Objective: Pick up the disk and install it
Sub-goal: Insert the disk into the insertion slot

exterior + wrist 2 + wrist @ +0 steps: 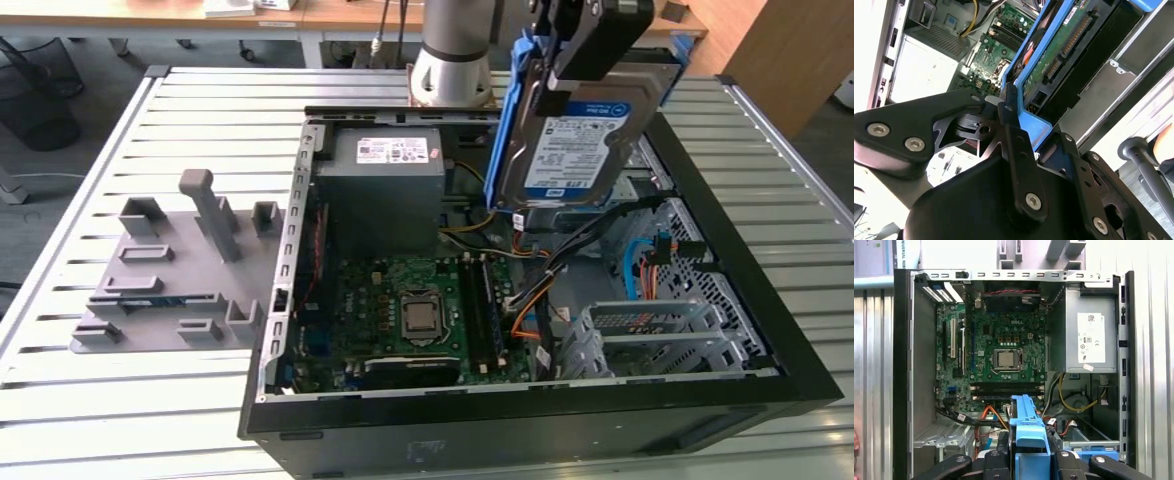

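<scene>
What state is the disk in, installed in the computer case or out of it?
Out. The gripper holds the disk on edge, tilted, above the open computer case; it sits in no bay.

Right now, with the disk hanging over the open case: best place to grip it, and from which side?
The end of the blue carrier bracket, from above, across its thickness. The disk hangs near upright over the case, leaving that narrow end exposed; the gripper is shut on it there. The labelled face looks too broad.

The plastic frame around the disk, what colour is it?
The disk frame is blue; the exterior view shows it best.
</scene>
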Robot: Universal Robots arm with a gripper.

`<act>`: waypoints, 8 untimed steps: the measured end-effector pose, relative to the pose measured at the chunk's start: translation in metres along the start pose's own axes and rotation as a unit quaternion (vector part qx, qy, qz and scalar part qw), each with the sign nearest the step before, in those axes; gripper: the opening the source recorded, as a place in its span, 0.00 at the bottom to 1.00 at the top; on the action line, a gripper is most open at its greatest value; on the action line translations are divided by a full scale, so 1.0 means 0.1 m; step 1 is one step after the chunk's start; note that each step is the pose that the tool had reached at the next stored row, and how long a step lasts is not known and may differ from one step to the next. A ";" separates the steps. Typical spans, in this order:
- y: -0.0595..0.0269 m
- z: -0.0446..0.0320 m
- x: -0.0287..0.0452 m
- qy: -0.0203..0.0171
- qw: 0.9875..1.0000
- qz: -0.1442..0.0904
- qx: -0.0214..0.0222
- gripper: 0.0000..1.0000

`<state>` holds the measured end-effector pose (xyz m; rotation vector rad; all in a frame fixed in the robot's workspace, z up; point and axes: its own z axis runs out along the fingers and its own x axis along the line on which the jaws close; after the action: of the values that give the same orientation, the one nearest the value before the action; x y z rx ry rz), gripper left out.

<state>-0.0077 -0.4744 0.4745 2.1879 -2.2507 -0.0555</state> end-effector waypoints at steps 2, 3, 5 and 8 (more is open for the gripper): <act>-0.001 0.002 0.028 0.000 1.000 0.000 0.000 0.36; -0.001 0.003 0.044 0.000 1.000 0.000 0.000 0.36; -0.002 0.006 0.079 0.000 1.000 0.000 0.000 0.36; -0.005 0.012 0.147 0.000 1.000 0.000 0.000 0.36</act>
<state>-0.0077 -0.4890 0.4730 2.1879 -2.2508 -0.0555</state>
